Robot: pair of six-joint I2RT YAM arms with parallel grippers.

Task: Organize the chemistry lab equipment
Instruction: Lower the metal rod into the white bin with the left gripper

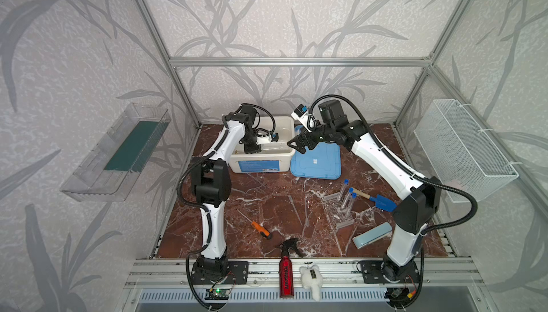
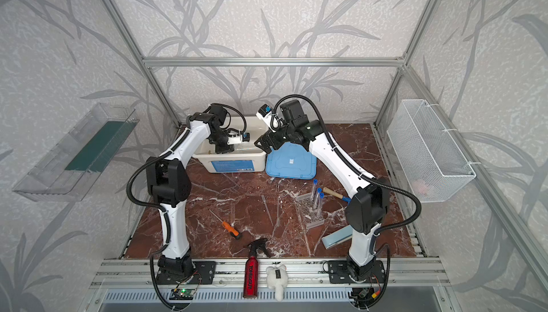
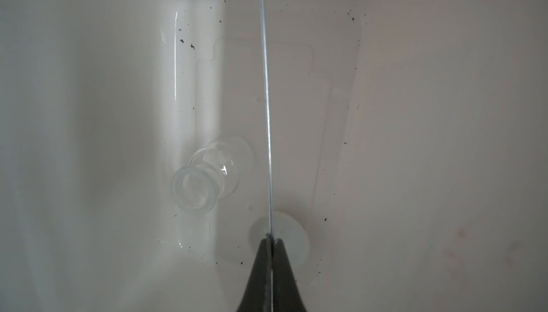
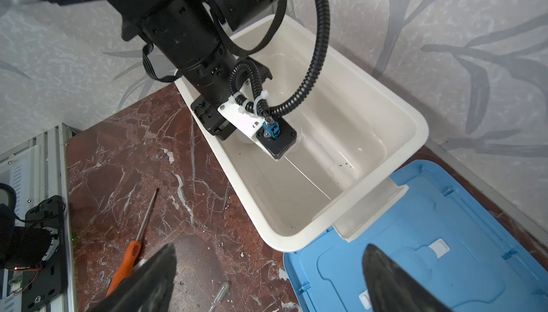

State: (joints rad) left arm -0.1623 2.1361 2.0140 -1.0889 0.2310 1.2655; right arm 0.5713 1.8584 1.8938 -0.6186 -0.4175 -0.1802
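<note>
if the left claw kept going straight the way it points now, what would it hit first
Probably the floor of the white bin. The left claw, shut on a thin clear rod, points down into it, close above a small white round dish. Depth is unclear.

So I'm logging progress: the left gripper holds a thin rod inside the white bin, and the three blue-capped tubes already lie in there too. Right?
Not quite. The left gripper does pinch the thin rod inside the white bin, but both top views show the three blue-capped tubes standing in the clear rack on the table, not in the bin.
</note>
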